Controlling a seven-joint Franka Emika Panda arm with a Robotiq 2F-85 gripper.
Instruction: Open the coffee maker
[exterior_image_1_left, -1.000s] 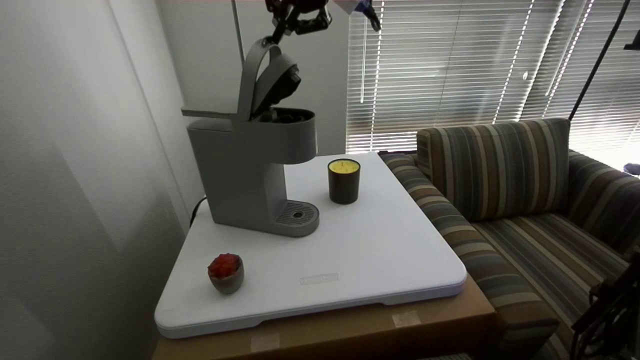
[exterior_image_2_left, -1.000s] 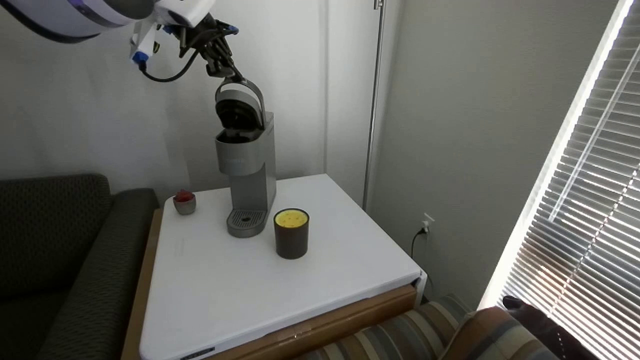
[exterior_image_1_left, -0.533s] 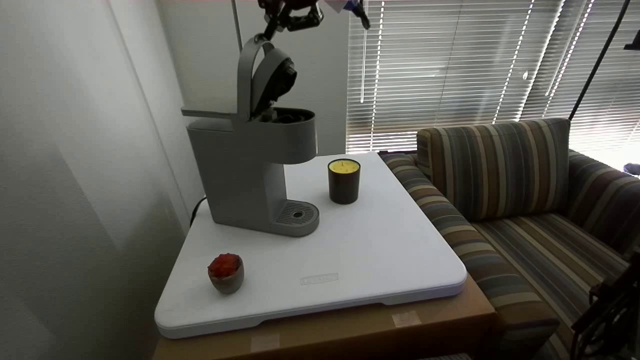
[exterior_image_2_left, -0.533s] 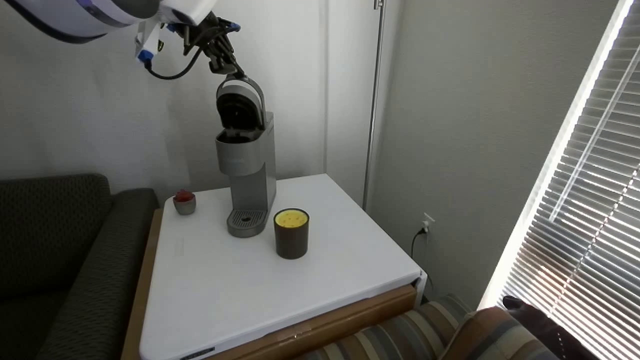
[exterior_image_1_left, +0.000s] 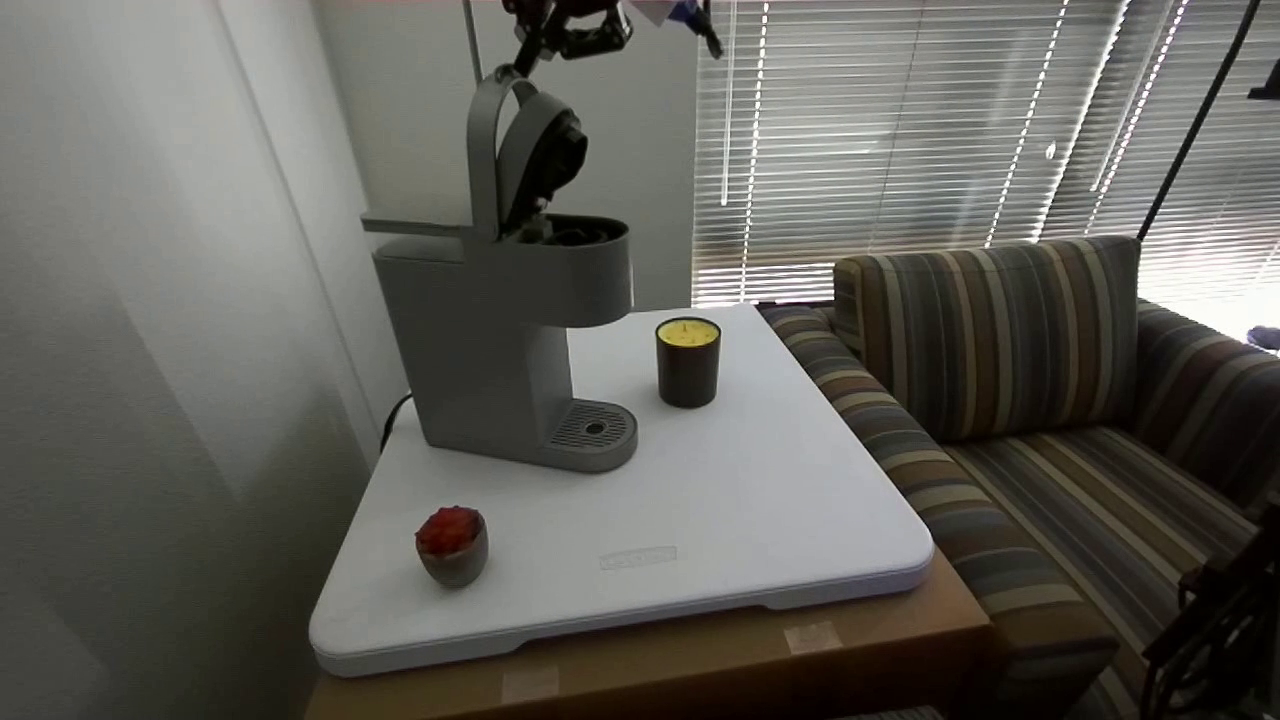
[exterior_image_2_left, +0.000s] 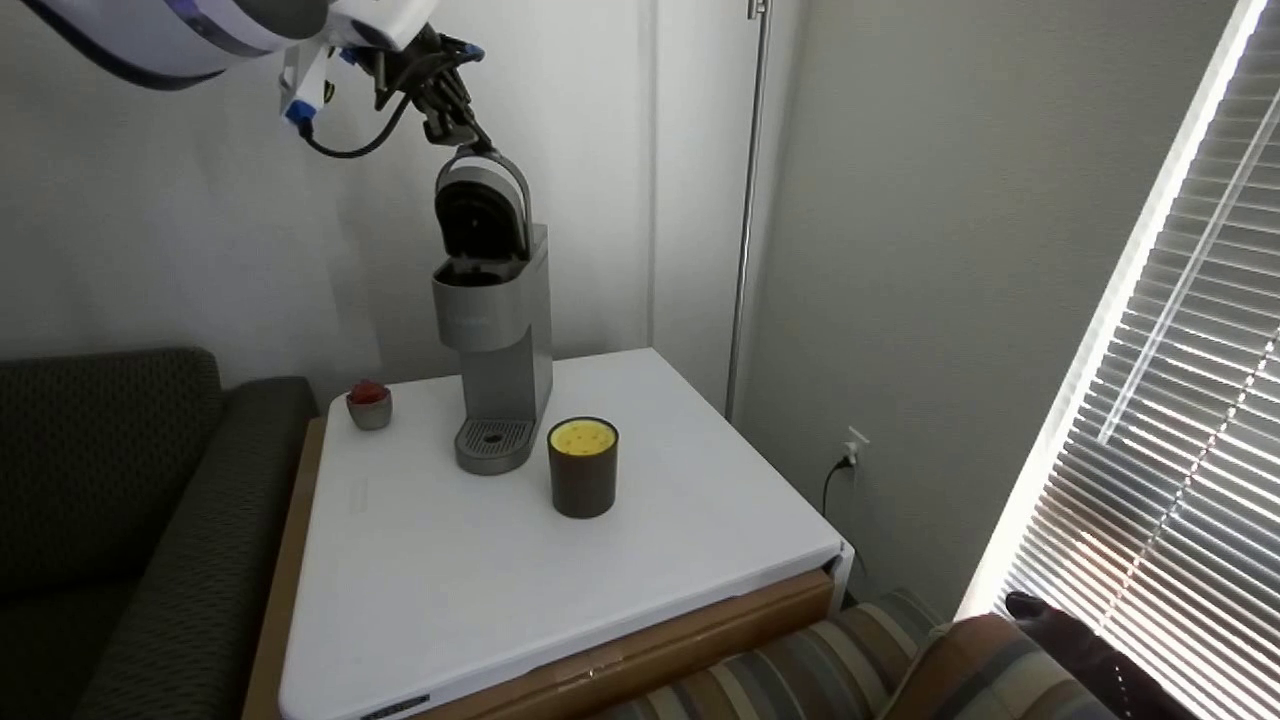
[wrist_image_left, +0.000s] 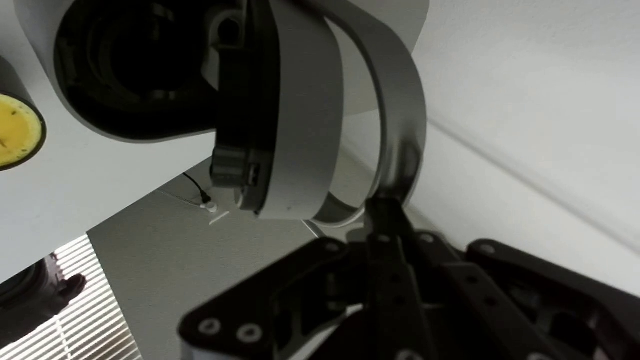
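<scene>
The grey coffee maker (exterior_image_1_left: 480, 350) stands upright on the white table; it also shows in an exterior view (exterior_image_2_left: 503, 375). Its top lid (exterior_image_1_left: 562, 165) is tilted far up, with the dark underside facing forward and the chamber (wrist_image_left: 145, 65) uncovered in the wrist view. The curved handle (wrist_image_left: 402, 110) stands nearly upright behind the lid. My gripper (wrist_image_left: 387, 212) has its fingertips together at the handle's top in the wrist view, touching it or very close. It is at the handle's top in both exterior views (exterior_image_1_left: 523, 62) (exterior_image_2_left: 482, 142). Whether the handle's edge is between the tips is hidden.
A black cup with yellow content (exterior_image_1_left: 688, 365) stands right beside the machine's drip base. A small grey pot with a red top (exterior_image_1_left: 453, 548) stands on the white table (exterior_image_1_left: 750, 500). Walls rise behind the machine. A striped armchair (exterior_image_1_left: 985, 340) adjoins the table.
My gripper has moved backward toward the wall and slightly up. The handle and lid have tilted further back with it, so the lid stands more upright. The machine's body has hardly moved.
</scene>
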